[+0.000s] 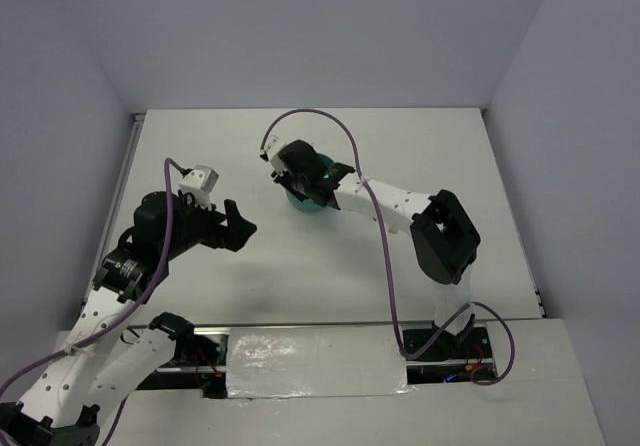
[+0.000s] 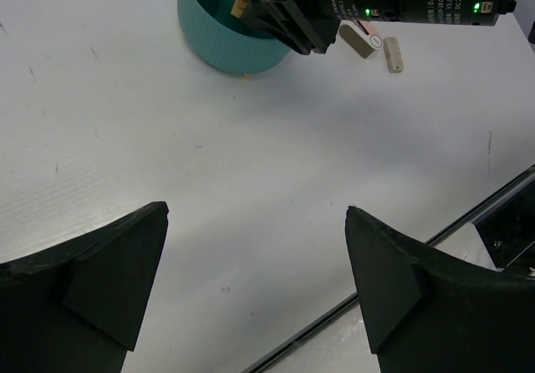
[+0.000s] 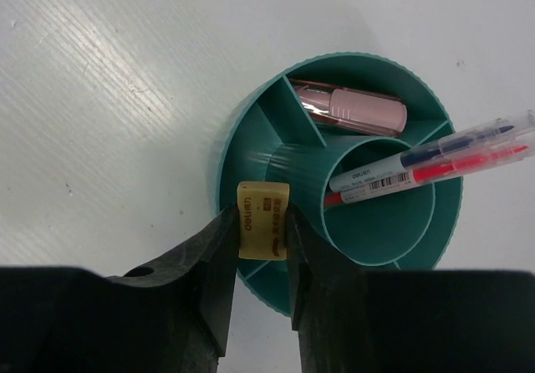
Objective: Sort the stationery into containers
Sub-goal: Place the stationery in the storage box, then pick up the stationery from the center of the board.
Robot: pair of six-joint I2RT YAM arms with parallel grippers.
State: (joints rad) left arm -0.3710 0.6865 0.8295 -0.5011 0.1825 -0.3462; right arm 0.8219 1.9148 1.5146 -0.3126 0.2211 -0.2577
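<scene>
The right gripper (image 3: 262, 232) pinches a small beige rectangular eraser (image 3: 263, 218) over an outer compartment of the round teal plastic organiser (image 3: 251, 126). The left gripper (image 2: 257, 214) hangs with its jaws spread wide above the white table (image 2: 125, 122).

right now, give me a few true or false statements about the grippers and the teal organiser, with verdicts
1. The right gripper is shut on a beige eraser. True.
2. The central cup is empty. False: two pens lean in it.
3. The left gripper holds a pen. False: it is open and empty above the table.
4. A pink item lies in an outer compartment of the organiser. True.
5. Small beige pieces lie on the table outside the organiser. True.
</scene>
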